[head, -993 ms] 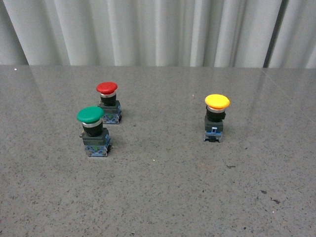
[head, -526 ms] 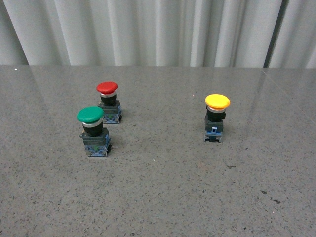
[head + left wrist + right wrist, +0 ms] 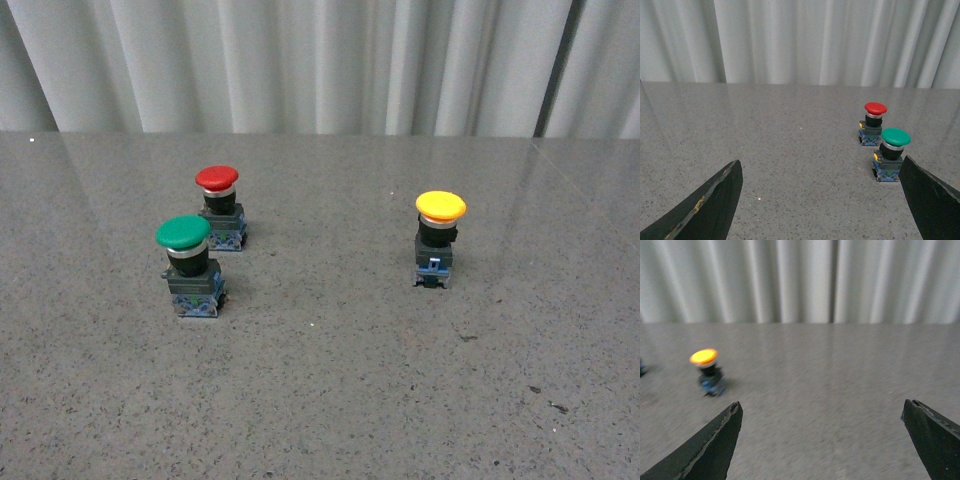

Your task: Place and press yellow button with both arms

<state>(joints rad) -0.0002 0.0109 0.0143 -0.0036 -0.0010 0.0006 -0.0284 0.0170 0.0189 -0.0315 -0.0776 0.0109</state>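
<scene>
Grey speckled table (image 3: 320,400), pale curtain (image 3: 320,60) behind. The left gripper (image 3: 820,162) hangs with its fingers spread wide, the green button (image 3: 892,154) just off one fingertip. The right gripper (image 3: 822,404) is spread wide too, its view blurred. The yellow button (image 3: 438,238) stands upright well right of green: round yellow cap, black body, blue-grey base. The red button (image 3: 220,207) sits just behind green. Open table rings yellow, out to the far edge at the curtain.

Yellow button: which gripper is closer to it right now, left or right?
Likely the right. The right gripper has the yellow button ahead of it, off to one side. The left gripper faces only the green button and red button.
</scene>
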